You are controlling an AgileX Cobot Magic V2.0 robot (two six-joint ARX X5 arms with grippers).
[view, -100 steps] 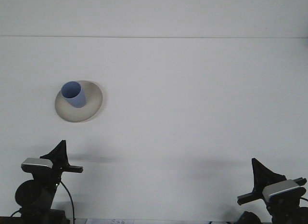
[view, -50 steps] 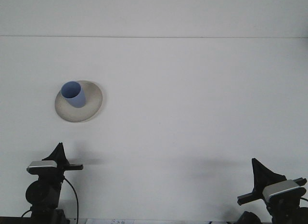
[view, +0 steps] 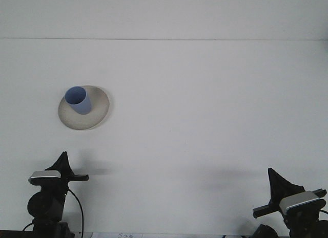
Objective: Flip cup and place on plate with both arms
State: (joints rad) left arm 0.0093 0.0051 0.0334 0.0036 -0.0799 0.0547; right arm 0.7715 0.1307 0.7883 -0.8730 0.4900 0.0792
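One blue cup (view: pixel 78 100) upright on plate (view: pixel 97 117), seemingly off-centre, table (view: pixel 205 120) open rightward

A laboratory test bench is indicated: a bare white table (view: pixel 205 120) is seen, backed at 12 o'clock by a plain white wall (view: pixel 164 13).

Pale blue on beige, amid white and black.

Light blue, plain and unpatterned, on the cup (view: pixel 79 100); dull beige-grey, likewise plain, on the plate (view: pixel 95 117). Flat white with no marking across the table (view: pixel 205 120), crossed only by a thin grey line near the far edge. Black on the left gripper (view: pixel 62 161) and right gripper (view: pixel 279 184), each topped with a silver-grey block; faint grey shadows beside both.
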